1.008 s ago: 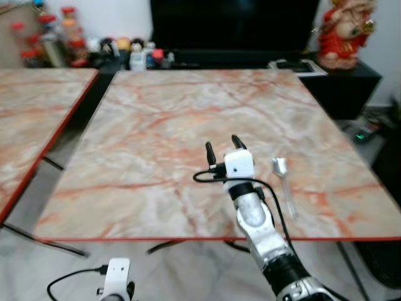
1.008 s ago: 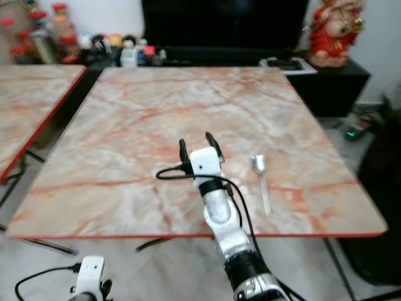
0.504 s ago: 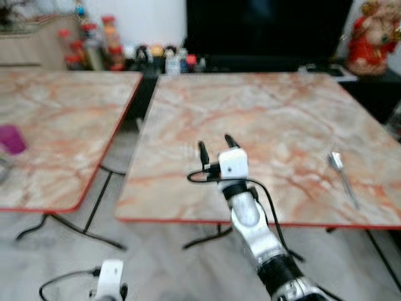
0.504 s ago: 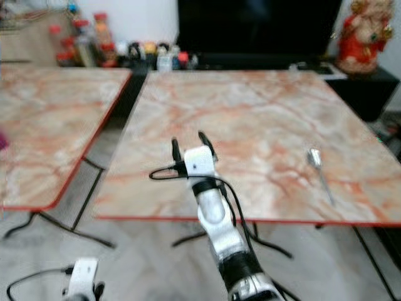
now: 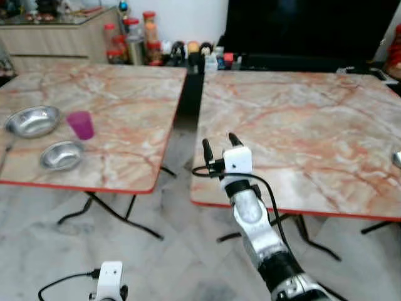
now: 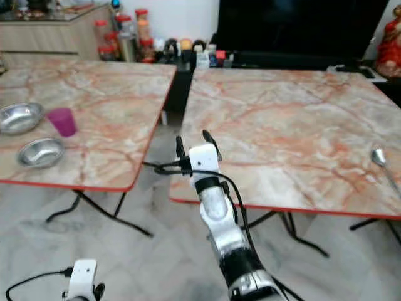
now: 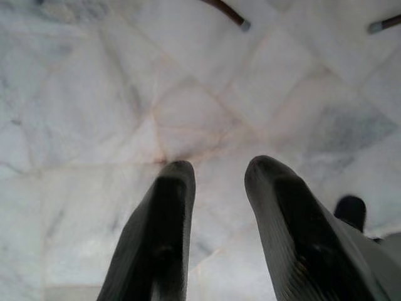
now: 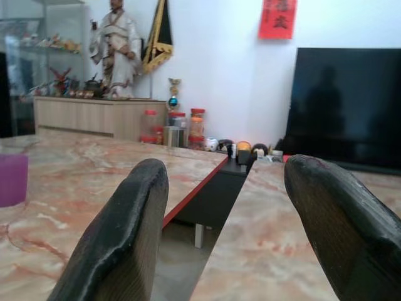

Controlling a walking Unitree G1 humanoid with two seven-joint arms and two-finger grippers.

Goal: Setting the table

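Risk: right gripper (image 5: 218, 144), fingers apart and empty, hovers at the table edge (image 5: 250, 205) between tables, bowls (image 5: 61, 155) and purple cup (image 5: 80, 125) well apart to its left, so reaching could clip that edge

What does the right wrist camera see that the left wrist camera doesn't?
Right wrist view: the marble tables, a purple cup, jars and a dark TV screen, seen past the right end effector. Left wrist view: pale floor tiles and a table foot, below the left end effector. Shared: each looks along two black fingers held apart, holding nothing.
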